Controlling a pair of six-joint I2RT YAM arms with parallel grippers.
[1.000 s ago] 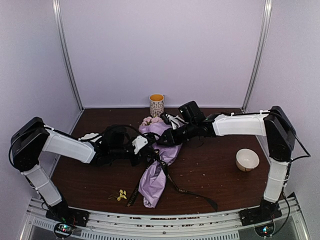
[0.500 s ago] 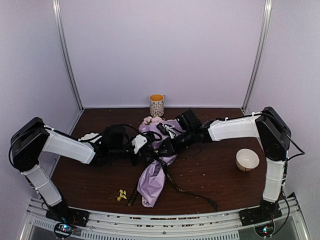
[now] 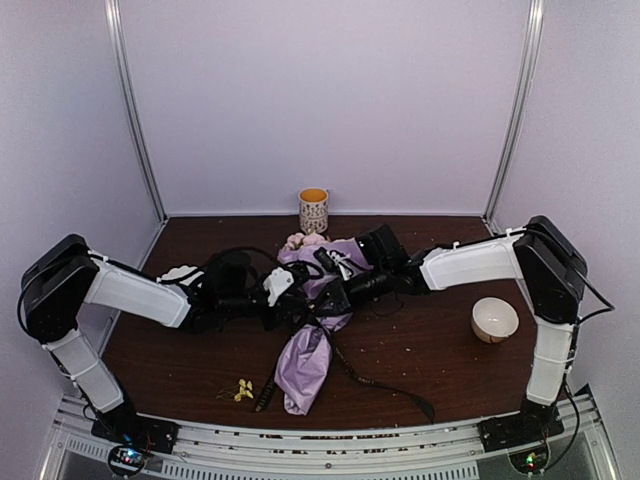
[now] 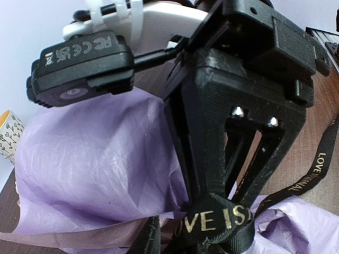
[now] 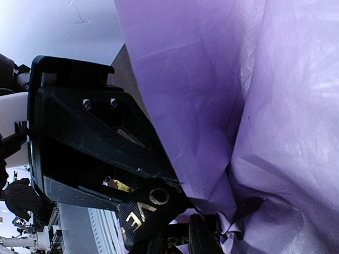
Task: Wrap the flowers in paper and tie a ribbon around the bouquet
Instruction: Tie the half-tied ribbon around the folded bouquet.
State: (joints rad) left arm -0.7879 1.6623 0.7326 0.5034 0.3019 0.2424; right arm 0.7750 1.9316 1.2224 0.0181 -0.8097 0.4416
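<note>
1. The bouquet [image 3: 312, 340] is lying near the middle of the table [image 3: 440, 350]. Its narrow end is pointing toward the arm bases and its wide end away from them.
2. The paper [image 4: 95, 169] is forming the lilac cone of the bouquet and is bunching into creases at the bouquet's waist.
3. The flowers [image 3: 300, 241] are showing as pale pink blooms at the bouquet's wide end.
4. The ribbon [image 4: 214, 222] is crossing the bouquet's waist, with gold lettering facing outward. One tail is trailing across the table to the right of the bouquet's narrow end. A shorter dark strip is lying just left of that end.
5. The left gripper [image 5: 161, 193] is reaching the bouquet's waist from the left. The ribbon is lying across its tip. The jaws are hidden there and slightly open, but any hold on the ribbon cannot be told.
6. The right gripper [image 4: 214, 198] is reaching the same waist from the right. Its fingers are converging to a narrow gap and their tips are disappearing behind the ribbon. Whether they are pinching it cannot be told.
7. A few yellow blossoms [image 3: 242, 390] are lying loose on the table, left of the bouquet's narrow end and apart from it.
8. A patterned mug [image 3: 313, 210] is standing just beyond the bouquet's wide end.
9. A white bowl [image 3: 495, 319] is standing well to the right of the bouquet.
</note>
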